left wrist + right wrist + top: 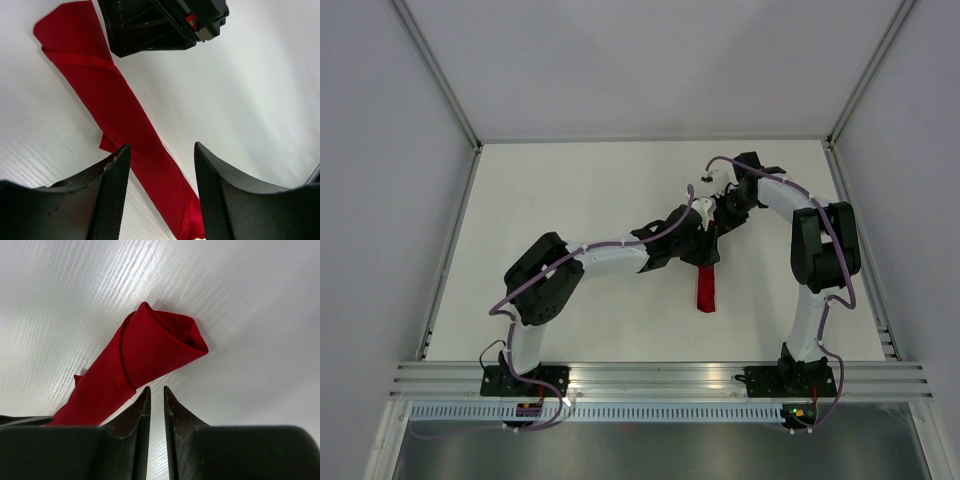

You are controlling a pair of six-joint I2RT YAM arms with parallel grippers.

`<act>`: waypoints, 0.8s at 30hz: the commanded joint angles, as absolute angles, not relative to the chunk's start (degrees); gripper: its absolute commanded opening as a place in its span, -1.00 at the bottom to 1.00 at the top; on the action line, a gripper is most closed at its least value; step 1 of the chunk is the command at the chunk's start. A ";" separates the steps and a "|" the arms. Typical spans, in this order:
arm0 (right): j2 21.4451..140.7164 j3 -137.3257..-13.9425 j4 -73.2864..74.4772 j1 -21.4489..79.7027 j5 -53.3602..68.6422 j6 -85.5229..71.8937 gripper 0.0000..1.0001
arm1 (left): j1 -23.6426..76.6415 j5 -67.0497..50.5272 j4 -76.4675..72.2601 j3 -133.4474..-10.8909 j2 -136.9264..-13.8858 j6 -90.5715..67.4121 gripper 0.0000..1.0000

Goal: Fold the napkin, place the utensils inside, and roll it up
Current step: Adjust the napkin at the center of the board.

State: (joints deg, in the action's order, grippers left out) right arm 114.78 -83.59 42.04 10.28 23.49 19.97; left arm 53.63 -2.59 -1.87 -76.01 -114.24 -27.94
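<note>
Napkin [706, 291]: rolled into a narrow red tube that lies flat on the table [570, 190], right of centre; from above it runs lengthwise toward the near edge.
Roll's far part: hidden from above under the two wrists, which meet over it; only the near part shows.
Roll's end: the right wrist view shows one end of the napkin [145, 350] as an open spiral of cloth with a hemmed edge wrapped across the tube.
Loose corner: a small red tip sticks out from the side of the napkin [125, 125] about halfway along.
Left fingers [117, 165]: spread wide, one on each side of the roll, with nothing gripped; whether the tips touch the cloth cannot be told.
Right fingers [145, 402]: almost together, with only a thin slit between them and nothing in it; they sit just beside the roll's open end, over bare table.
</note>
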 commanded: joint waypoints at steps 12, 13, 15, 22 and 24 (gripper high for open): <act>109.36 -85.79 43.16 9.67 24.78 18.02 -0.55 | 50.19 1.48 -3.69 -65.57 -99.41 -26.98 0.17; 108.47 -85.43 42.55 9.49 24.79 17.58 -0.54 | 50.10 2.54 -3.69 -64.70 -97.06 -27.16 0.17; 105.14 -84.64 42.19 8.62 25.39 17.14 -0.49 | 49.75 3.51 -3.61 -62.23 -94.58 -27.51 0.17; 93.27 -79.64 41.22 2.57 29.96 15.21 -0.34 | 47.11 7.12 3.68 -56.08 -80.35 -26.46 0.20; 88.97 -77.80 40.70 0.54 31.19 14.94 -0.27 | 46.32 7.90 7.27 -55.20 -75.27 -25.67 0.22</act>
